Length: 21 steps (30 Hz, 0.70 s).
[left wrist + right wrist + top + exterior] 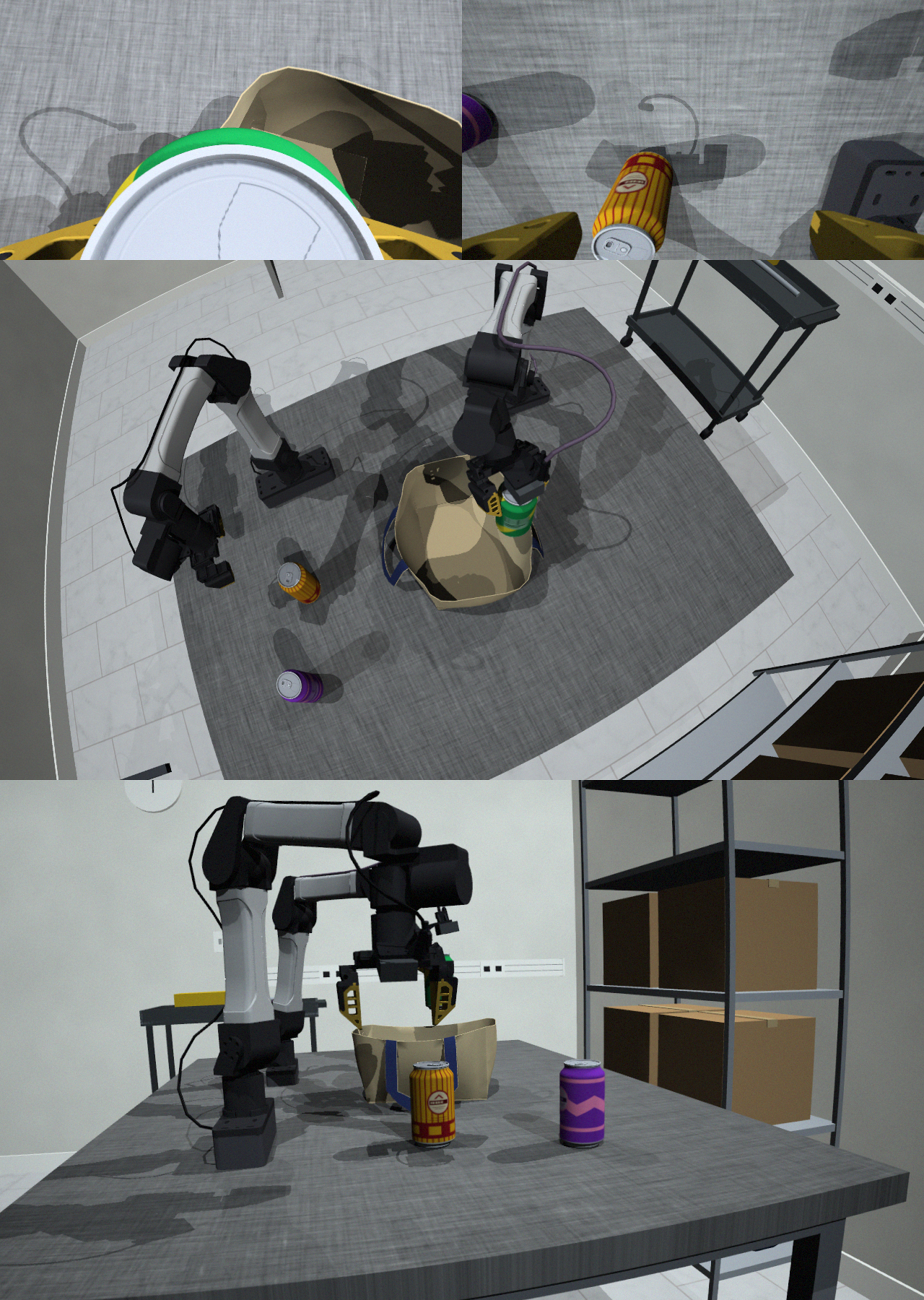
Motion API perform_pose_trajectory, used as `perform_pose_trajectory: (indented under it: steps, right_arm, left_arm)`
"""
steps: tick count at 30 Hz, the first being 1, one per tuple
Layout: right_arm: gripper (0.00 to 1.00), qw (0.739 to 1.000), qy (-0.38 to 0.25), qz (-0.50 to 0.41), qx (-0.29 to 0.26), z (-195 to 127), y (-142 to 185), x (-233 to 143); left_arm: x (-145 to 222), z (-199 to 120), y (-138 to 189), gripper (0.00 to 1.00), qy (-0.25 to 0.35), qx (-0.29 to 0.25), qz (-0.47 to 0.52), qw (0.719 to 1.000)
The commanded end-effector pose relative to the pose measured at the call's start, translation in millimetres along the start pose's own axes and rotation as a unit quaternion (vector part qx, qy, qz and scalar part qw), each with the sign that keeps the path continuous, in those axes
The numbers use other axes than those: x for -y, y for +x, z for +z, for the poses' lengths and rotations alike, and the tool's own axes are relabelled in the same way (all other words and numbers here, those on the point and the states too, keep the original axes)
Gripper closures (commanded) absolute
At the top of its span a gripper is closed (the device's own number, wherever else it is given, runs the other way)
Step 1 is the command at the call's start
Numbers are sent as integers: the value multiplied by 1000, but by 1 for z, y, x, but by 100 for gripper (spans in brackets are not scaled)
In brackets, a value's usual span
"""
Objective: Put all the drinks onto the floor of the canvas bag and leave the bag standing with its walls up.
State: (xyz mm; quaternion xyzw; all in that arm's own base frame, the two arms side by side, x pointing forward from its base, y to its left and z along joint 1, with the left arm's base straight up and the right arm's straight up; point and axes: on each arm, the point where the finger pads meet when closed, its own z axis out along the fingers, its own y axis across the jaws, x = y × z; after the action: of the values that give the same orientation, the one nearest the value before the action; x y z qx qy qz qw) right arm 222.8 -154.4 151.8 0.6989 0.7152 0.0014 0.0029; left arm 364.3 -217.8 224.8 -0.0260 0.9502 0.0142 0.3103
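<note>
My left gripper (pixel 520 496) (pixel 231 219) is shut on the green can (pixel 516 518) (pixel 231 136). It holds the can high at the right side of the canvas bag (pixel 411 534) (pixel 412 1068) (pixel 310 83) in the top view. The bag stands with its walls up; no can shows in the visible part of its inside. My right gripper (pixel 397 1023) (pixel 695 221) is open and empty, high above the table. The orange can (pixel 299 583) (pixel 432 1106) (pixel 635 202) and the purple can (pixel 302 686) (pixel 581 1106) (pixel 474 123) stand upright outside the bag.
The blue handles (pixel 394 573) (pixel 391 1070) hang outside the bag. The right arm's base (pixel 295 477) (pixel 244 1139) stands behind the orange can in the top view. The left arm's base (pixel 533 396) is behind the bag. A shelf with boxes (pixel 775 934) stands beyond the table.
</note>
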Motion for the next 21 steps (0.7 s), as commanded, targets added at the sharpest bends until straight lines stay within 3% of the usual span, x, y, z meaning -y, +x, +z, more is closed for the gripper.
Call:
perform_pose_trajectory:
  steps: [1,11,21]
  right_arm:
    - [0,999,-28,2,27,-16,-7,-6]
    - [0,999,-28,2,27,-16,-7,-6]
    - [0,999,-28,2,27,-16,-7,-6]
  left_arm:
    - [21,-10,-26,33,17,46,-24,999]
    - [45,-18,-43,33,28,58,-31,997]
    - [70,-9,-35,33,12,35,-19,999]
